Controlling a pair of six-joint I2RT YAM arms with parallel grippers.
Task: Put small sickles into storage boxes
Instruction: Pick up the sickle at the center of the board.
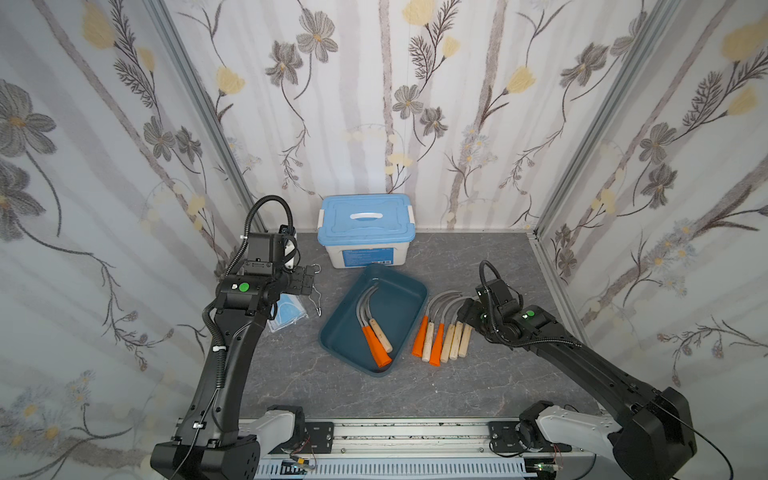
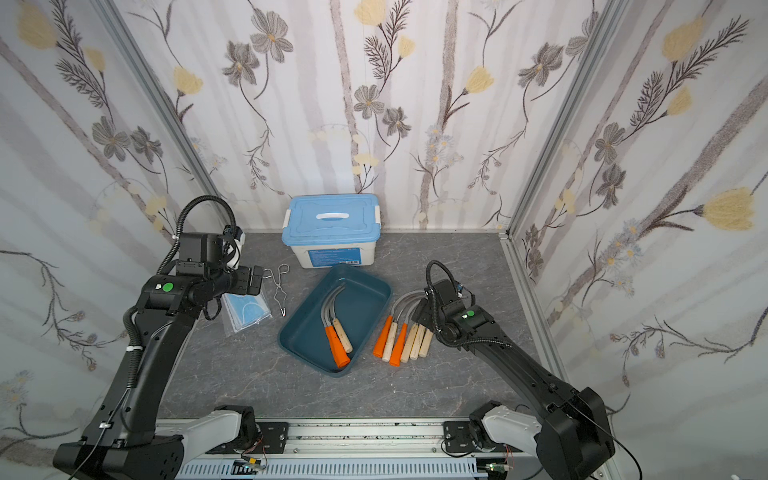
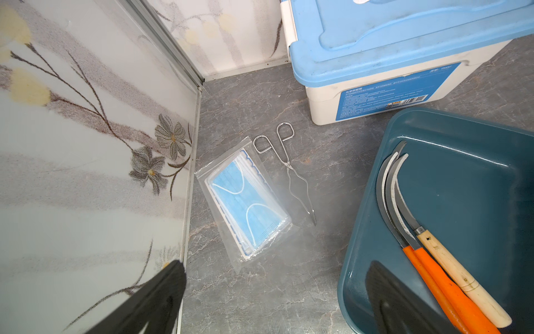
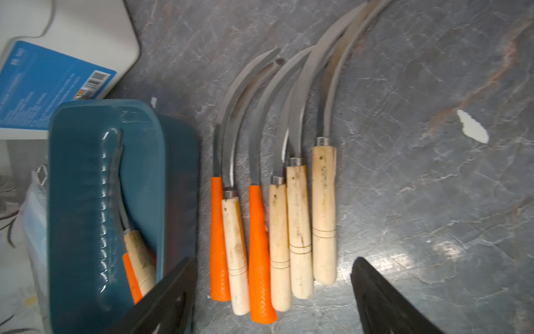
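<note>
The right claw [image 4: 273, 260] is spread wide and empty, hovering above six sickles [image 1: 442, 336] that lie in a row on the counter [image 1: 332, 395], just right of the blue tray [image 1: 399, 303]. Three more sickles [image 1: 374, 332] lie inside the tray. The left claw [image 3: 273, 266], also spread, holds nothing.

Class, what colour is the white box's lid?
The lid is light blue; best in a top view.
</note>
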